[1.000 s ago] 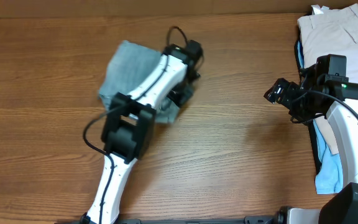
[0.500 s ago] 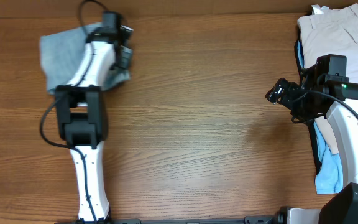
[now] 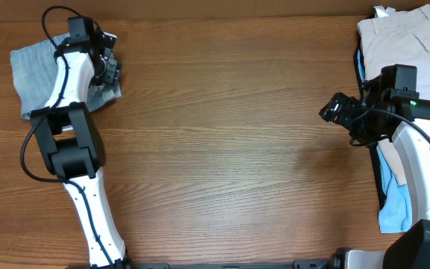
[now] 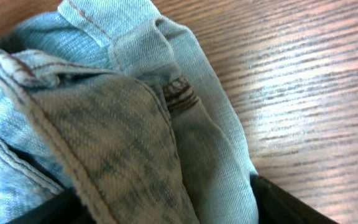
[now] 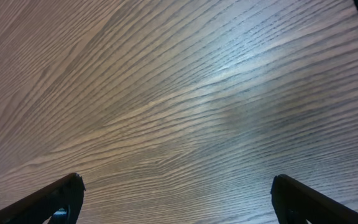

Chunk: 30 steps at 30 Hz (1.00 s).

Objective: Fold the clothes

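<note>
One pair of faded denim jeans [image 3: 30, 75] lies folded at the bench's [image 3: 222, 149] far left corner, longer side running roughly left to right (waistband end unclear). The left jaws straddle its right edge with cloth between them; whether they pinch it I cannot tell. The right jaws hang spread at the right, near one beige trousers [image 3: 405, 37] and one sky-blue garment [image 3: 394, 205].

the left arm [image 3: 62, 71] covers part of the jeans [image 3: 25, 67]; at the wrist denim hides the jaws, grip unclear. beige trousers [image 3: 402, 37] run off the right edge.
</note>
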Each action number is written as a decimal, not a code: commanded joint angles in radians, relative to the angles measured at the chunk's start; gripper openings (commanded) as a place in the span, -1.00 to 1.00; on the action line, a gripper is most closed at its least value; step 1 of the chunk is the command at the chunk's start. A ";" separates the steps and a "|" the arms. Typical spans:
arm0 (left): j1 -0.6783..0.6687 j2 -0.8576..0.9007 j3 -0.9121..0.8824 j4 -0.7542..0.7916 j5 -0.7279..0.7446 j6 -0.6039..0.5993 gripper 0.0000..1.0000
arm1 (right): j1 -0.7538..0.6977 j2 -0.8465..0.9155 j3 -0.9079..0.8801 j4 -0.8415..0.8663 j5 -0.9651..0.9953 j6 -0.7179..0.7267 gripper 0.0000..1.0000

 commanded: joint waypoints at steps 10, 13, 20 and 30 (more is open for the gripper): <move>-0.014 -0.030 0.294 -0.389 0.023 -0.419 1.00 | -0.004 -0.022 0.024 -0.004 0.010 -0.003 1.00; -0.011 -0.052 0.416 -0.512 0.023 -0.444 1.00 | -0.004 -0.022 0.024 -0.011 0.010 -0.003 1.00; 0.029 -0.065 0.548 -0.808 -0.072 -0.595 1.00 | -0.004 -0.022 0.024 -0.014 0.010 -0.003 1.00; 0.185 -0.063 0.415 -0.793 -0.090 -0.683 0.99 | -0.004 -0.022 0.024 -0.013 0.011 -0.007 1.00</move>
